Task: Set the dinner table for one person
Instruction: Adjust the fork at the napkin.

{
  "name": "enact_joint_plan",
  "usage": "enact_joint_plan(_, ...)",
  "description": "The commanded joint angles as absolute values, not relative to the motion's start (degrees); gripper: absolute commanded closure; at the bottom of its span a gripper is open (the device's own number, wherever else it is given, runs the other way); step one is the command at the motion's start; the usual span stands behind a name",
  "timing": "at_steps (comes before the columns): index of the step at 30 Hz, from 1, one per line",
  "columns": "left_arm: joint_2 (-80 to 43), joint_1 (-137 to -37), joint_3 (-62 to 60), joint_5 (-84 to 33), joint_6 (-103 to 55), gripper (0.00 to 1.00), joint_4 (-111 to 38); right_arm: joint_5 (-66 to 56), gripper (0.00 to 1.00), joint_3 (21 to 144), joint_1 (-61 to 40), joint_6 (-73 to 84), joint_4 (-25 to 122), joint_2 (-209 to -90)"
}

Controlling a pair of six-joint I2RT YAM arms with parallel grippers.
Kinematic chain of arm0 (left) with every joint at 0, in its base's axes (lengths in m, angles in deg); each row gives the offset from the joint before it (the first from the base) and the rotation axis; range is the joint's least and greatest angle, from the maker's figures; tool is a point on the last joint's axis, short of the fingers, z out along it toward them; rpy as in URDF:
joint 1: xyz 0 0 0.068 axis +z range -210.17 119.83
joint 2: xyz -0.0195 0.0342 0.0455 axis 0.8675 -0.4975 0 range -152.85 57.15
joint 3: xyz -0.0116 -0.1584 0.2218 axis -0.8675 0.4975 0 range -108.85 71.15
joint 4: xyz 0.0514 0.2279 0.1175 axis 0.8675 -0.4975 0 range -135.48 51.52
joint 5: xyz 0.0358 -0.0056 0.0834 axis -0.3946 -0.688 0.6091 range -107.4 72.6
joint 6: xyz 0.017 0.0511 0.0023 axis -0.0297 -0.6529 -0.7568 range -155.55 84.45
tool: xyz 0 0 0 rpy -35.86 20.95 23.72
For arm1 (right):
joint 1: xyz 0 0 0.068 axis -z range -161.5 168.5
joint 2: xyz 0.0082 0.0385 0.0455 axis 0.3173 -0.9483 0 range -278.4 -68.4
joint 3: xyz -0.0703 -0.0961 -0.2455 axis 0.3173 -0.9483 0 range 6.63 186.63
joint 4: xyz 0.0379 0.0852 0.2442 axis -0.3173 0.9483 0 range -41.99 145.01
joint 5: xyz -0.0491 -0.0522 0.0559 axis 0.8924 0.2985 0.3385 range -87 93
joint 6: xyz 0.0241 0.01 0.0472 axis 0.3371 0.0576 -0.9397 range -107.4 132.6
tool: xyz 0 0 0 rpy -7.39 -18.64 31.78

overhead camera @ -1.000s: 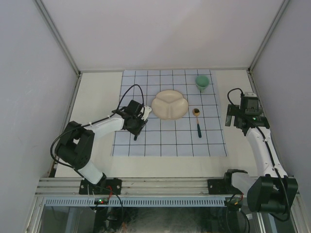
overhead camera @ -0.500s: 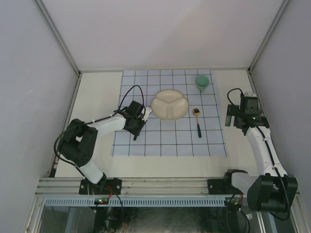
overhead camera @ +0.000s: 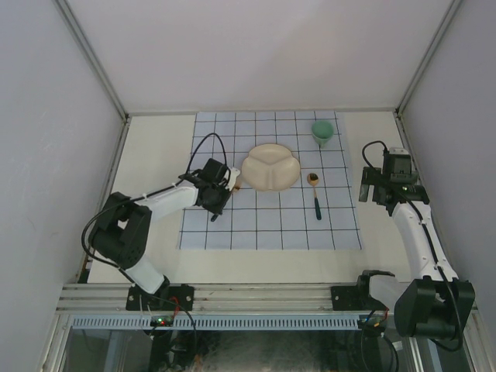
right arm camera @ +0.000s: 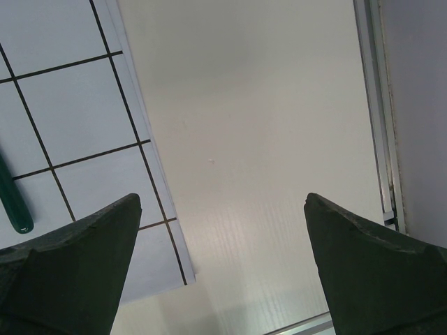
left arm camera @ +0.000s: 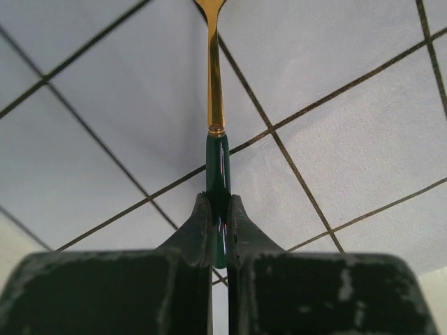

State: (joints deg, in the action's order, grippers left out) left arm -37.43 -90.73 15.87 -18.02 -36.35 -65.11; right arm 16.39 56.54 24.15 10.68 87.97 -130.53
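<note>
From above, the plate (overhead camera: 270, 167) sits mid-cloth (overhead camera: 271, 225). The cup (overhead camera: 323, 132) is beyond it to the right and the spoon (overhead camera: 315, 195) lies just right of it. The table (overhead camera: 155, 155) lies under all of it, with bare cream strips showing left and right of the plate past the cloth edges. Your left gripper (overhead camera: 215, 205) is down on the cloth just left of the plate, no nearer to it than a second ago. Its own body hides what it grips from this angle. Your right gripper (overhead camera: 385, 190) hangs well right of the plate, off the cloth edge.

The left wrist view shows what has changed. The left gripper (left arm camera: 218, 209), which was closing a second ago, has now come together and is clamped on the green handle of a gold-necked utensil (left arm camera: 218, 164). The utensil lies flat on the cloth and its head runs out of frame. I judge the pick is made, and next you need to lift and place it left of the plate.

In the right wrist view, the right gripper (right arm camera: 220, 202) is spread wide with nothing in it. It hangs over bare table right of the plate, and the spoon's handle end (right arm camera: 10, 202) shows at the left edge.
</note>
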Motion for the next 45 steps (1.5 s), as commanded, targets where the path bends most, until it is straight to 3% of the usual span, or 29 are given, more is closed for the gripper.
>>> enact_joint_plan(1, -29.54, -89.26, 14.90, -13.22, -31.26, 1.00, -61.31, 16.62, 0.00, 57.58, 24.31, 10.01, 85.93, -130.45)
enact_joint_plan(14, -36.00, -90.53, 7.66, 4.88, -16.52, 1.00, -72.57, 17.06, 0.00, 57.64, 24.19, 9.79, 85.98, -131.11)
enact_joint_plan(26, -37.43, -91.03, 7.40, -6.57, -11.12, 1.00, -74.11, 17.58, 0.00, 57.55, 23.66, 9.70, 85.98, -131.68)
enact_joint_plan(45, -43.73, -93.30, 3.82, -4.98, -7.86, 1.00, -74.67, 18.15, 0.00, 57.57, 22.94, 9.69, 85.98, -132.88)
